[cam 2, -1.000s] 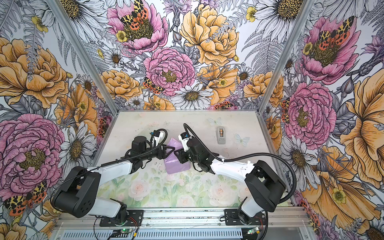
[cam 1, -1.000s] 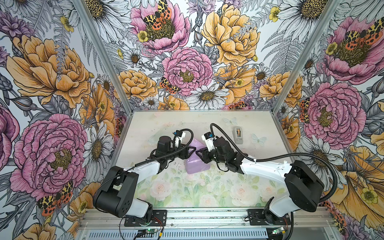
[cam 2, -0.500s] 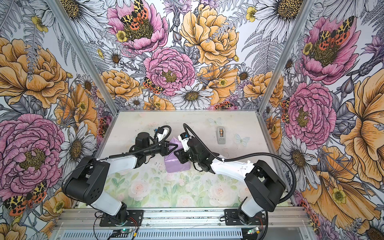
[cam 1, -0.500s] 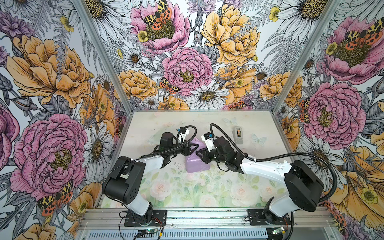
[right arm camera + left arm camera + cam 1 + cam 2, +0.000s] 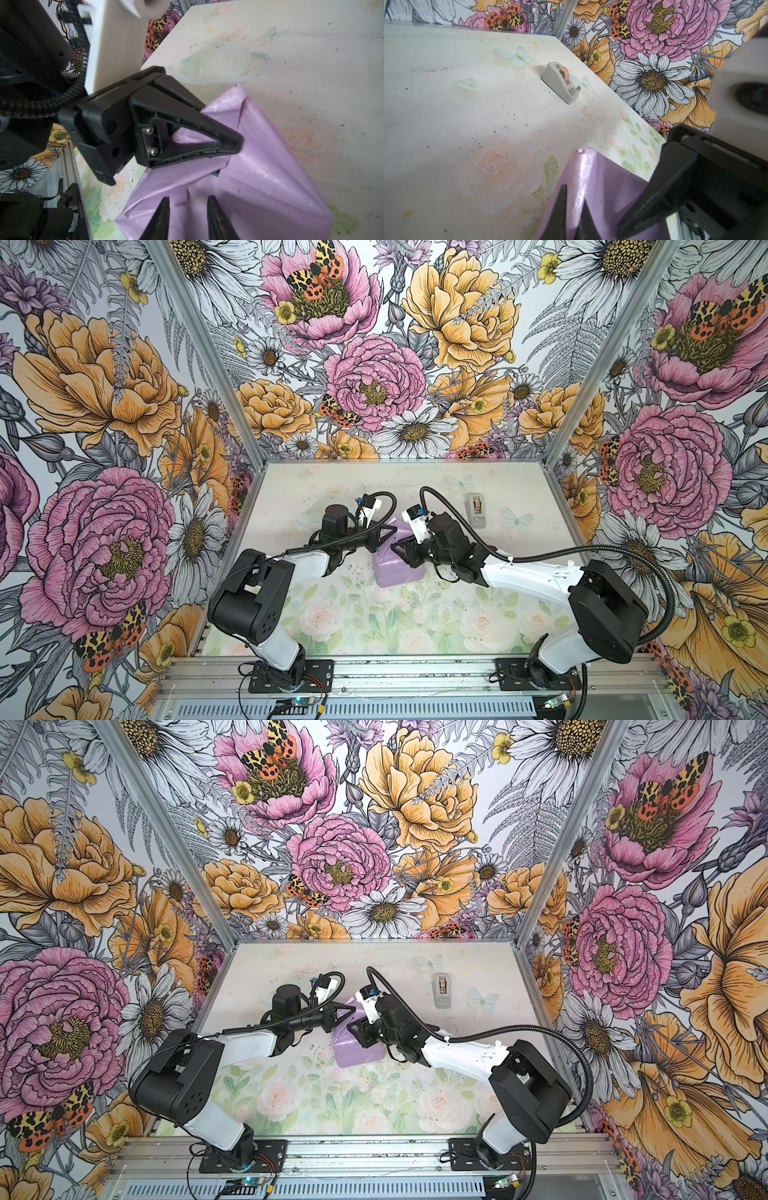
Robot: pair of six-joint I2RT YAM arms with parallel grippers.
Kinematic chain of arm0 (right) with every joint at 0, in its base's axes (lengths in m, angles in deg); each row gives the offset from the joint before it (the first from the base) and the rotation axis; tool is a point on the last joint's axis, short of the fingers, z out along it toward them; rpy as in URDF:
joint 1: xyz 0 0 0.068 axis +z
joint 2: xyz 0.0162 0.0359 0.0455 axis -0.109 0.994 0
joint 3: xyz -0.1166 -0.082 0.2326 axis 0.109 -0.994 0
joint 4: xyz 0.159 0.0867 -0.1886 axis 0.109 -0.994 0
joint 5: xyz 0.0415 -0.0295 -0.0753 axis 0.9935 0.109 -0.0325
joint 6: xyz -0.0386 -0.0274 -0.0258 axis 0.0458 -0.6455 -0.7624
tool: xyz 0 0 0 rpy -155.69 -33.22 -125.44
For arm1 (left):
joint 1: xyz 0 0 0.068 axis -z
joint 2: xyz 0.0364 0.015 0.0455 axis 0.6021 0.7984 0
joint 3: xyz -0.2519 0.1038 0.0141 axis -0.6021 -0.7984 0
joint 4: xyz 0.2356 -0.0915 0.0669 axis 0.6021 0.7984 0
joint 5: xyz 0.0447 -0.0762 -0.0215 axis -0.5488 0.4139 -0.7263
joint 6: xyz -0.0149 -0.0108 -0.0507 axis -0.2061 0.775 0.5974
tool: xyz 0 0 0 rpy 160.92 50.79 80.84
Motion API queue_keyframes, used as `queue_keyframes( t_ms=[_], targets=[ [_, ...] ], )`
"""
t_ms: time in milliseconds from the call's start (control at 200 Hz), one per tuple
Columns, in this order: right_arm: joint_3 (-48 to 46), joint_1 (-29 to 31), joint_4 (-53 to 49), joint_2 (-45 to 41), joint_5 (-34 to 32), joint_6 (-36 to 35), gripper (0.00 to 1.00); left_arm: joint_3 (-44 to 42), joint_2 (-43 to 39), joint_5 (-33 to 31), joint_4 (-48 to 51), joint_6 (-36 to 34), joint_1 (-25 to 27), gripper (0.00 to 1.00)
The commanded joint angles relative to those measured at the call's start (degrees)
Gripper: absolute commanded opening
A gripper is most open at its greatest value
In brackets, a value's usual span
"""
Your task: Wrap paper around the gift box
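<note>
**End flap of a wrapped parcel.** The gift box [image 5: 217, 174] sits mid-desk between the two arms. The paper [image 5: 397, 572] covers it except for a blue sliver at an open seam, and through the thin sheet it reads as a lilac block.

- **Left tool:** The left tool [image 5: 574, 195] is closed on a raised ridge of paper at the far end of the parcel.
- **Right tool:** The right tool [image 5: 188, 197] is low over the parcel's top, its jaws part-way apart with nothing clamped between them. Whether its tips touch the sheet cannot be told.
- **Step in hand (judged):** Draw the pinched flap taut and lay it down over the end.
- **Doing it well:** Pull along the crease, not across it. Keep the parcel pinned from above so it does not slide on the smooth desk [image 5: 415, 614]. Flatten the triangle before letting go.
- **Materials:** The sheet is glossy, faintly ribbed and sharply creased. It is likely to tear or spring back.

A grey, wedge-shaped tape dispenser [image 5: 477, 510] stands well apart, toward the far right of the desk.
</note>
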State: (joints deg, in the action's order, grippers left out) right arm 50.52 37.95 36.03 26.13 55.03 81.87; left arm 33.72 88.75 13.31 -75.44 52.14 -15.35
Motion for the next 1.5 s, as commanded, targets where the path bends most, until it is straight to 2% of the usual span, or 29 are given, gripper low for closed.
queue_keyframes(
  t_ms=[0, 280, 480, 761, 926, 1161, 1246, 1496],
  targets=[
    [-1.3, -0.4, -7.0, -0.3, 0.1, -0.5, 0.35, -2.8, -1.9, -1.6, 0.1, 0.2, 2.0, 0.02],
    [-2.7, -0.8, -7.3, -7.2, -0.8, 0.8, 0.45, -5.9, -6.2, -8.7, 0.3, 0.1, 3.3, 0.00],
    [-7.4, -1.6, -8.5, -15.8, -3.9, 3.8, 0.46, -6.8, -8.8, -13.3, 2.9, -1.7, 4.3, 0.00],
    [-14.1, -0.1, -9.0, -23.0, -5.5, 14.0, 0.34, -7.4, -13.2, -20.3, 6.3, -4.6, 7.5, 0.00],
    [-16.7, 0.9, -2.5, -20.4, -3.3, 18.6, 0.30, -8.2, -15.1, -24.0, 6.7, -5.4, 8.8, 0.00],
    [-14.9, 0.8, 1.3, -15.3, -5.0, 18.3, 0.27, -9.4, -18.5, -28.7, 8.9, -6.6, 10.7, 0.00],
    [-13.7, -0.1, 1.6, -13.2, -5.2, 17.7, 0.27, -9.3, -19.8, -29.6, 10.5, -7.7, 12.4, 0.07],
    [-11.7, -2.0, 1.5, -10.1, -3.4, 15.9, 0.24, -8.0, -20.5, -33.0, 15.9, -11.7, 15.3, 0.16]
  ],
)
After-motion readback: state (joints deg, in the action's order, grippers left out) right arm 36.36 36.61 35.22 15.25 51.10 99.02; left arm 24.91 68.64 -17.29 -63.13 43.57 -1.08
